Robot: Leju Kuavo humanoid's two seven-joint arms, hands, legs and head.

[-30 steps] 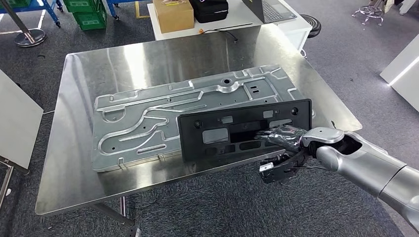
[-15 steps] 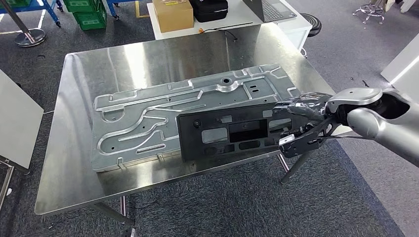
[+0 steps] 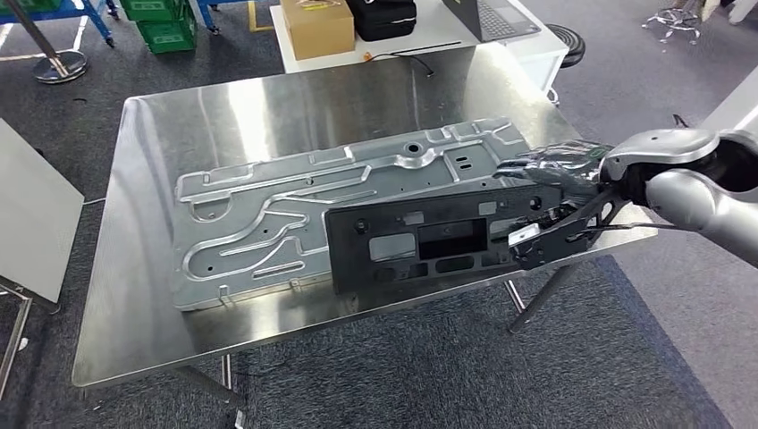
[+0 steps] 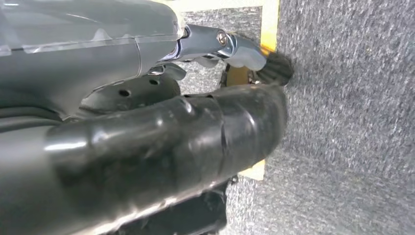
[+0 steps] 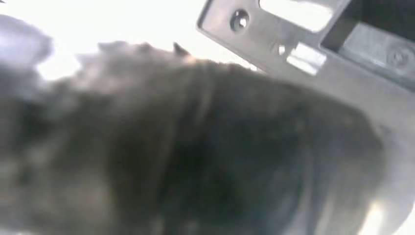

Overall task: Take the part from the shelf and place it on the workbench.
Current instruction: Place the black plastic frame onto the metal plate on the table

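The black plastic part stands upright at the front of a stamped metal plate on the steel workbench. My right hand is at the part's right end. Its fingers stretch over the part's top corner and its thumb sits in front of the near face, with no grip that I can make out. The right wrist view shows the blurred dark hand close over the part. In the left wrist view my left hand hangs over grey carpet, holding nothing.
Behind the workbench stands a white table with a cardboard box, a black bag and a laptop. Green crates sit at the back left, a white panel at the left, a stool at the back right.
My right hand rose from the part's front to its top right corner. The part stayed at the front of the plate. The view shifted a little.
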